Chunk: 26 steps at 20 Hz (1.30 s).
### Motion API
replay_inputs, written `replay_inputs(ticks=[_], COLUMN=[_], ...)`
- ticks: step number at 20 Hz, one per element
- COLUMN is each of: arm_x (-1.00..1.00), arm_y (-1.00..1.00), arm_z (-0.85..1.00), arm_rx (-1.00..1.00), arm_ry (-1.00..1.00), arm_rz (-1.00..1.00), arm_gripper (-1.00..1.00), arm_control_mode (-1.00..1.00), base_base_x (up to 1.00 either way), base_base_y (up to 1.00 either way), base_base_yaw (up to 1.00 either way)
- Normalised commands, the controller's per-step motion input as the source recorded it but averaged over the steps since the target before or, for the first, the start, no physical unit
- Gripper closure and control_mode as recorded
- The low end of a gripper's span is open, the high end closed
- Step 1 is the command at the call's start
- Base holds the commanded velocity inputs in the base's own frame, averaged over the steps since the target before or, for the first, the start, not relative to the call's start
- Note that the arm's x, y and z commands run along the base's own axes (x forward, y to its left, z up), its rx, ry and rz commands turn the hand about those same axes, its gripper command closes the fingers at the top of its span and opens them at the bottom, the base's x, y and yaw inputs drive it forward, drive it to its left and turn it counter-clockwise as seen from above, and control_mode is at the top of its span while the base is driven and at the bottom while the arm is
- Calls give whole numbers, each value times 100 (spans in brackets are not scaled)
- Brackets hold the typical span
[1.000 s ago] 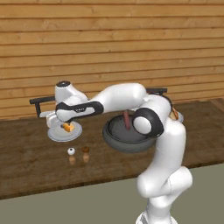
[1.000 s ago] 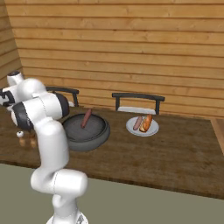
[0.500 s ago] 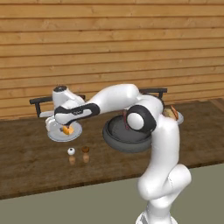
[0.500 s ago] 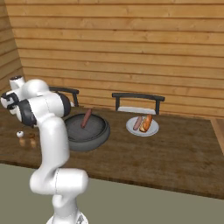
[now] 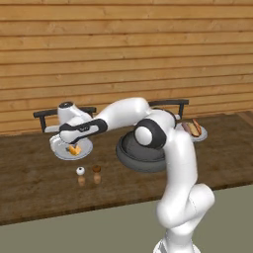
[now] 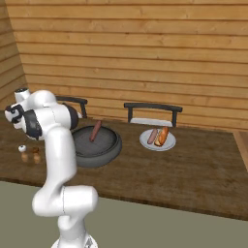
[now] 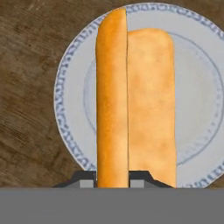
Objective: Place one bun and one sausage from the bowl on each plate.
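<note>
Lowering since a second ago: gripper (image 7: 113, 183) clamped on bun (image 7: 112, 100) over left plate (image 7: 70, 70) | fingertips mostly cut off | sausage (image 6: 95, 131) unmoved in bowl (image 6: 109, 147)

Arm reaches far left from the base, elbow bent, forearm about level, wrist pointing down. Claw (image 5: 74, 146) closed, its two dark fingertips (image 7: 87, 179) clamped on a bun (image 7: 113, 96).
</note>
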Motion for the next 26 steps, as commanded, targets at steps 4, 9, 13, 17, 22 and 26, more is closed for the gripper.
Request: replay_inputs(ticks=[4, 9, 13, 17, 22, 26], arm_x=[11, 1, 0, -6, -33, -80], arm_y=[5, 0, 0, -4, -48, -96], arm_z=[-6, -2, 0, 13, 39, 29], arm_rx=[0, 0, 0, 0, 0, 0], arm_ry=[1, 0, 0, 0, -2, -10], arm_rz=[0, 0, 0, 0, 0, -6], arm_gripper=[100, -100, -100, -100, -100, -100], arm_control_mode=[-100, -100, -100, -100, -100, -100], base_base_x=[0, 0, 0, 0, 0, 0], base_base_y=[0, 0, 0, 0, 0, 0], base_base_yaw=[0, 0, 0, 0, 0, 0])
